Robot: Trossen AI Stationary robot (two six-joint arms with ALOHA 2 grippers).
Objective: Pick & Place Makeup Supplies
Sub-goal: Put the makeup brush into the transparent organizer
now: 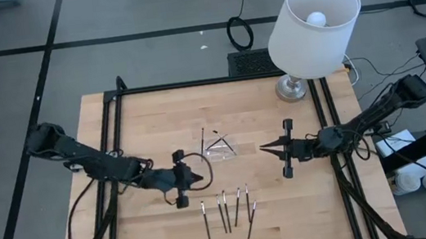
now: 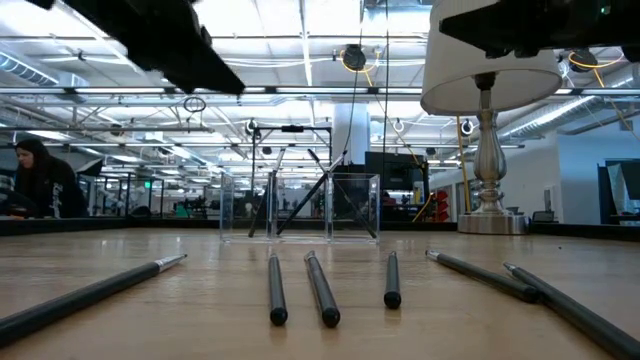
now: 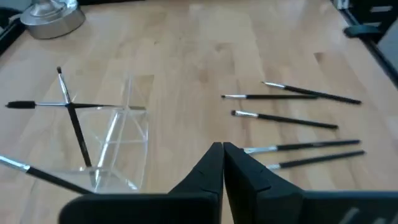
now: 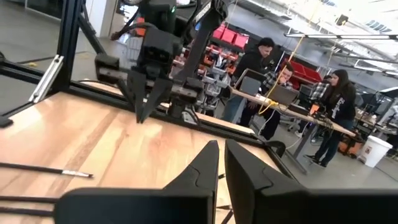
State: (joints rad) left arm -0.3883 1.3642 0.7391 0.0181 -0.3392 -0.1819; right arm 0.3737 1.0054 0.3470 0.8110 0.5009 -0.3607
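Several thin dark makeup sticks (image 1: 225,210) lie side by side on the wooden table near its front edge, also in the low view (image 2: 322,290) and left wrist view (image 3: 286,118). Three more sticks (image 3: 71,118) rest across and in the small clear tray (image 1: 221,149) at mid-table. My left gripper (image 1: 201,177) hovers shut, left of the tray and above the row; its fingertips (image 3: 222,149) hold nothing. My right gripper (image 1: 264,147) hovers shut to the right of the tray, its fingers (image 4: 222,152) empty and pointing roughly level toward the left arm.
A white-shaded lamp (image 1: 312,28) stands on its metal base (image 3: 53,15) at the far right of the table. A black frame (image 1: 116,132) borders the tabletop. People stand at desks (image 4: 280,81) beyond the table. Bare wood lies between the tray and the row.
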